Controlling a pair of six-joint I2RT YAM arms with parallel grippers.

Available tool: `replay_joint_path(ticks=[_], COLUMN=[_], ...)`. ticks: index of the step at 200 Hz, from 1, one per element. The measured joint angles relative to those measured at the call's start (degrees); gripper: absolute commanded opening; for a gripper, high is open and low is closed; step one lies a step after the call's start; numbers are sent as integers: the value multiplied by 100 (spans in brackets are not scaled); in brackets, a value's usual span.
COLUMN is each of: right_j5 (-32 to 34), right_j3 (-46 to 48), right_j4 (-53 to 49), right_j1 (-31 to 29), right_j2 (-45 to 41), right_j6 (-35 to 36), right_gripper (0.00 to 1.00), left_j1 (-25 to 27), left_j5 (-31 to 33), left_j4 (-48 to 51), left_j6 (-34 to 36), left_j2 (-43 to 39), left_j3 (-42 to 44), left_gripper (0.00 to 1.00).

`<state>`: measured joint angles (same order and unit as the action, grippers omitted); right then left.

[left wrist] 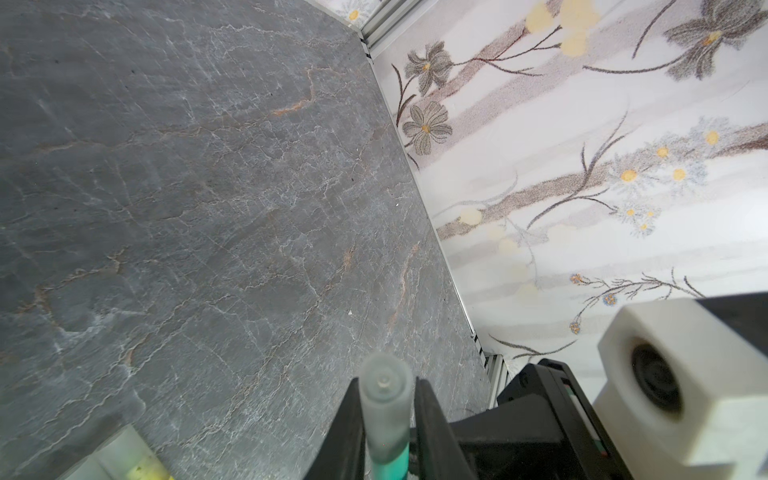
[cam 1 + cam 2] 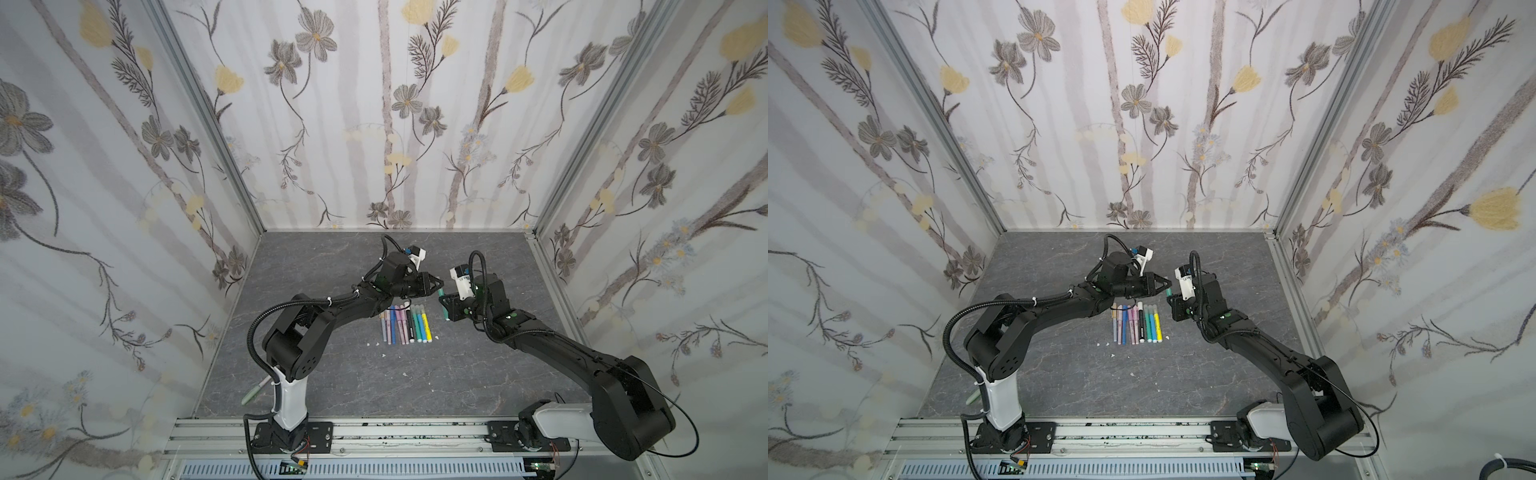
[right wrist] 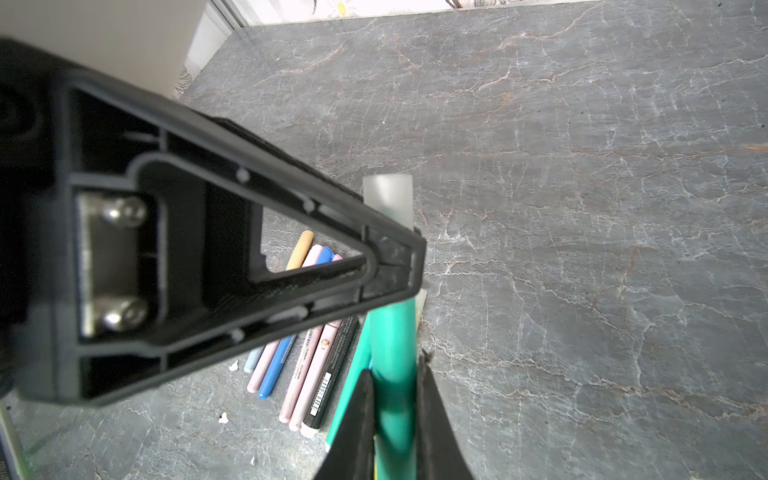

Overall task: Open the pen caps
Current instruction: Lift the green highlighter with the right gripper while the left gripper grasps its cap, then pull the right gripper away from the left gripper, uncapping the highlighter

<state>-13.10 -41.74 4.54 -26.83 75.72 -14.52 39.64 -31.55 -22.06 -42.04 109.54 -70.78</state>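
A green marker (image 3: 392, 345) is held above the table, and my right gripper (image 3: 395, 370) is shut on its barrel. Its translucent grey pen cap (image 1: 384, 411) still sits on the marker's end, and my left gripper (image 1: 387, 386) is shut on it, one finger pressing each side. In both top views the two grippers (image 2: 438, 284) (image 2: 444, 301) meet tip to tip over the table's middle. Below them a row of several pens (image 2: 405, 324) (image 2: 1136, 324) lies side by side: tan, blue, pink, purple, black-and-white, teal, blue and yellow.
A pale green marker (image 2: 253, 392) lies alone near the left arm's base. Small white specks (image 2: 384, 356) dot the grey stone-look table (image 2: 478, 374) in front of the row. Flowered walls close in the back and both sides.
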Motion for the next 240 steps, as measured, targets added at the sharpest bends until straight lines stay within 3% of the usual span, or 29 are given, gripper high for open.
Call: replay_joint_path(ticks=[43, 83, 120, 160, 180, 240], right_j5=[17, 17, -28, -55, -57, -96], right_j3=[-4, -7, -48, -59, -203, -188], right_j4=[-2, 2, -4, 9, -66, 61], right_j1=[0, 0, -7, -4, -9, -39], right_j2=[0, 17, 153, 269, 326, 354], right_j6=[0, 2, 4, 9, 15, 0], right_gripper=[0, 26, 31, 17, 0, 0], left_j1=[0, -2, 7, 7, -2, -103], left_j5=[-2, -2, -157, -212, -162, -96], left_j4=[0, 4, -13, -17, -55, 90], left_j6=[-2, -17, -20, -20, -17, 140], left_j2=[13, 13, 13, 2, -24, -37], left_j3=[-9, -9, -15, -15, -13, -116], left_gripper=[5, 0, 0, 0, 0, 0])
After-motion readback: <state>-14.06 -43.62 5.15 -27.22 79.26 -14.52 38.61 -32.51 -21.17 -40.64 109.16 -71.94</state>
